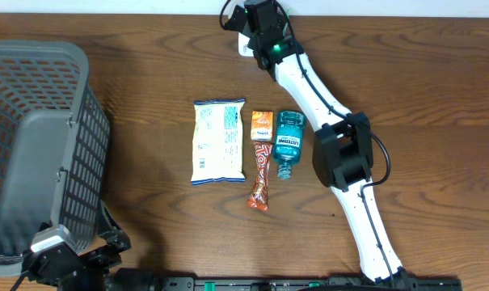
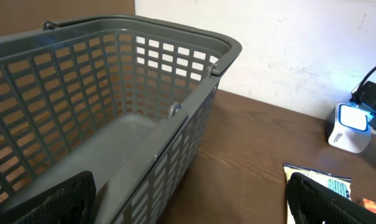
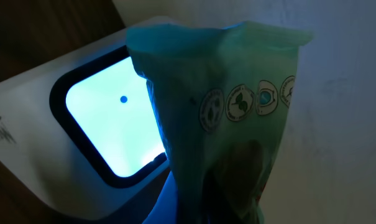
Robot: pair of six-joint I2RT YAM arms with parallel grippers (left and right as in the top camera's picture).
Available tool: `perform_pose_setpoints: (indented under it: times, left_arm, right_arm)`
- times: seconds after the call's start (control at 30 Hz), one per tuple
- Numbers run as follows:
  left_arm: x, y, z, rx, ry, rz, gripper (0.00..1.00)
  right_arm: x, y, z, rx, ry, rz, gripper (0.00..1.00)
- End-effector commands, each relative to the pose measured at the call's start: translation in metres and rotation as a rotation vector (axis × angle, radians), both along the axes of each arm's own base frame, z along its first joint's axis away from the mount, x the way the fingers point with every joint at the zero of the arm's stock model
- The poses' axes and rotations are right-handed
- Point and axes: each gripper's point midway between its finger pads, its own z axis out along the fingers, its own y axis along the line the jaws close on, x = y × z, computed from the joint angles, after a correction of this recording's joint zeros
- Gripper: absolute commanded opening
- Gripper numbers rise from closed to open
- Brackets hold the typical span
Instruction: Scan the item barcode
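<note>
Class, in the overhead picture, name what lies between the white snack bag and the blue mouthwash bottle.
Between the snack bag and the bottle lie a small orange packet and a candy bar, shown in the overhead view.

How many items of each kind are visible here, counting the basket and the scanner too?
Packets: 2 (white packet, green packet)
Candy bar: 1
Orange box: 1
Mouthwash bottle: 1
Basket: 1
Scanner: 1
Total: 7
</note>
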Motion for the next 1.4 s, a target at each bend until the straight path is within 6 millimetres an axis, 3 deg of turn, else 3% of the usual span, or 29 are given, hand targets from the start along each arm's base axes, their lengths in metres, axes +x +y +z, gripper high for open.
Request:
perform_pose_setpoints:
  times: [0.0,0.2,0.3,0.47,0.57,0.83,0.97,1.03,1.27,1.37]
  left_arm:
    - [0.001,0.001,-0.014,-0.012,0.043,0.008,0.98]
    - [0.001,0.001,-0.015,-0.011,0.043,0.007,0.98]
    - [0.001,0.001,-0.015,-0.012,0.043,0.008,0.98]
    - [0.001,0.001,-0.015,-0.012,0.043,0.008,0.98]
    - [0.001,0.001,-0.014,-0.011,0.043,0.007,0.98]
    - [0.001,0.001,-0.015,-0.012,0.043,0.008,0.98]
    - [0.001,0.001,-0.014,-0.011,0.043,0.007,0.98]
    - [0.001,0.001,-0.015,-0.011,0.043,0.007,0.98]
    - [0.001,0.001,-0.014,-0.011,0.043,0.007,0.98]
    - [0.001,0.001,-0.015,-0.011,0.043,0.007,0.98]
  right_arm:
    - [0.002,-0.010,0.004,-0.046,-0.039,-0.072,0.01]
    - [-0.006,-0.050,0.025,0.020,-0.021,-0.230,0.01]
    - [-0.021,-0.086,0.031,0.034,0.049,-0.340,0.01]
    - [-0.053,-0.181,0.029,0.013,0.154,-0.624,0.01]
    - [-0.072,-0.248,0.019,0.051,0.195,-0.830,0.01]
    - [-0.117,-0.399,0.009,0.166,0.201,-1.231,0.01]
    - [-0.150,-0.474,0.000,0.202,0.226,-1.374,0.01]
    - [-0.175,-0.514,-0.008,0.193,0.254,-1.449,0.01]
    - [-0.257,-0.604,-0.054,0.253,0.384,-1.608,0.01]
    - [-0.276,-0.624,-0.063,0.288,0.382,-1.658,0.01]
